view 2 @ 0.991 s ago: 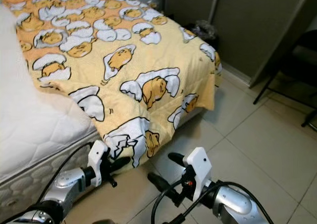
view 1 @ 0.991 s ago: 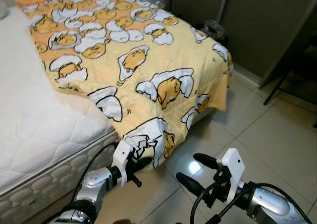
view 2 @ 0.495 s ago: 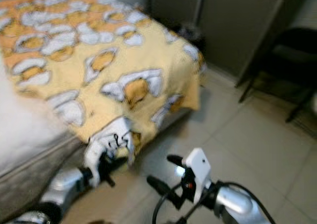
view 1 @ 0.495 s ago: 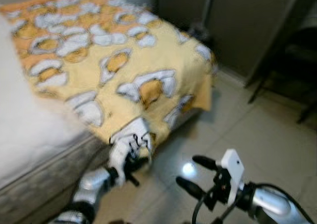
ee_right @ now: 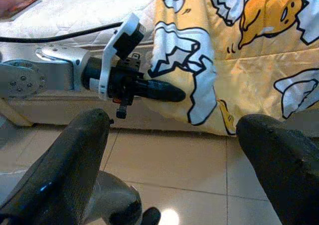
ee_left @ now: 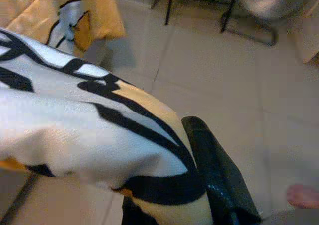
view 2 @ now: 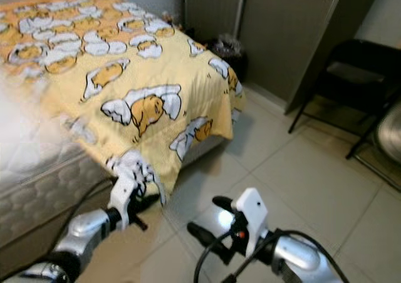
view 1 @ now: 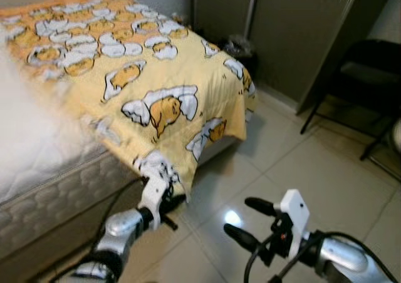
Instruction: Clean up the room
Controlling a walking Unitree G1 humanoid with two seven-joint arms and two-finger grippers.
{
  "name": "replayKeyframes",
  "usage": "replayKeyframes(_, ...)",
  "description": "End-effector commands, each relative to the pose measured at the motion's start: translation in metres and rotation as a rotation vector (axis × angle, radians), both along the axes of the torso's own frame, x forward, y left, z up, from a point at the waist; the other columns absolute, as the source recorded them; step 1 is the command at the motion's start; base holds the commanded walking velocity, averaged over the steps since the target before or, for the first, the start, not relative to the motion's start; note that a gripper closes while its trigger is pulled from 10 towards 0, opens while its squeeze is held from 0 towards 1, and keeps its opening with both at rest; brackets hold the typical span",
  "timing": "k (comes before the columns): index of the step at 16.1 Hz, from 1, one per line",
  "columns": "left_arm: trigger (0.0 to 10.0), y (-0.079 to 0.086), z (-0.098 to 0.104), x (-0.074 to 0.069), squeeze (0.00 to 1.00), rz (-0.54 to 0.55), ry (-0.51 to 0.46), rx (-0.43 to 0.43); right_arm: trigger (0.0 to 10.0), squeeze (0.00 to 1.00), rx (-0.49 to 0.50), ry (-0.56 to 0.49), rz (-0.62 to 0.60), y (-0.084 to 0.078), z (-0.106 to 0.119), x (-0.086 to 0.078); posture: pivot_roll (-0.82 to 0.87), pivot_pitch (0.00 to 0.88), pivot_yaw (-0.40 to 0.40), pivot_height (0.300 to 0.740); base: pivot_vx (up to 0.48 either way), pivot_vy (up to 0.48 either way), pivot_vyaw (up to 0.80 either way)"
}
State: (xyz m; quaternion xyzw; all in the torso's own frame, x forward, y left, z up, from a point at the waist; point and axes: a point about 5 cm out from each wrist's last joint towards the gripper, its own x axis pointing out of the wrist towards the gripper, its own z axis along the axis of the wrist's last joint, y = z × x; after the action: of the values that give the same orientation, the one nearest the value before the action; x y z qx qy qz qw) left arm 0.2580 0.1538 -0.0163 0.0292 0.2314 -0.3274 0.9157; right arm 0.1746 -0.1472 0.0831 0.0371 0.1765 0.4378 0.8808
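At the near corner of the bed, found the yellow blanket (view 1: 150, 89) spread over the mattress (view 1: 37, 151), with its edge hanging down toward the floor (view 1: 301, 164). Held at the lowest corner by the left gripper (view 1: 166, 200), fingers pressed together on a small bunch of the cloth, just beside the mattress side.

Judged the grip to be thin: caught only the tip of the corner, so could slip out under a strong pull. Could also drag the whole blanket off the bed instead of straightening it, because of no hold on the far side. Might also let the loose edge fall to the floor.

Looked soft and thin, printed with white eggshells and orange-yellow cartoon figures in black outline. Lay fairly flat on top, with folds near the held corner.

Further out, saw the right gripper (view 1: 241, 216) low over the tiles, well apart from the blanket, fingers spread and holding nothing. Beyond it, noticed a black chair (view 1: 366, 70) near a dark wall panel.
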Motion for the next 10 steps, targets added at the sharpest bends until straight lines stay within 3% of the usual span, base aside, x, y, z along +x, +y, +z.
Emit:
replayKeyframes(1, 10.0, 0.006, -0.006, -0.005, 0.00, -0.002, 0.015, 0.066, 10.0, 0.00, 0.009, -0.015, 0.012, 0.002, 0.003, 0.000, -0.12, 0.027, 0.002, 0.740, 0.000, 0.000, 0.00)
replayKeyframes(2, 10.0, 0.019, -0.011, -0.011, 0.00, 0.014, 0.027, 0.166, 10.0, 0.00, 0.008, -0.013, 0.013, 0.002, 0.002, 0.000, -0.12, 0.027, 0.002, 0.740, 0.000, 0.000, 0.00)
replayKeyframes(4, 10.0, 0.035, -0.016, -0.017, 0.00, 0.052, 0.042, 0.249, 10.0, 0.00, 0.006, -0.008, 0.015, 0.002, 0.000, -0.001, -0.11, 0.029, 0.003, 0.740, 0.000, 0.000, 0.00)
replayKeyframes(7, 10.0, 0.053, -0.016, -0.020, 0.00, 0.108, 0.034, 0.299, 10.0, 0.00, 0.007, -0.005, 0.009, 0.003, -0.002, -0.001, -0.11, 0.032, 0.004, 0.740, 0.000, 0.000, 0.00)
replayKeyframes(9, 10.0, 0.064, -0.015, -0.022, 0.00, 0.114, 0.015, 0.377, 10.0, 0.00, 0.010, -0.001, 0.004, 0.003, -0.004, -0.001, -0.11, 0.032, 0.004, 0.740, 0.000, 0.000, 0.00)
replayKeyframes(10, 10.0, 0.069, -0.017, -0.026, 0.00, 0.065, 0.002, 0.469, 10.0, 0.00, 0.011, 0.002, 0.003, 0.004, -0.005, -0.002, -0.11, 0.037, 0.007, 0.740, 0.000, 0.000, 0.00)
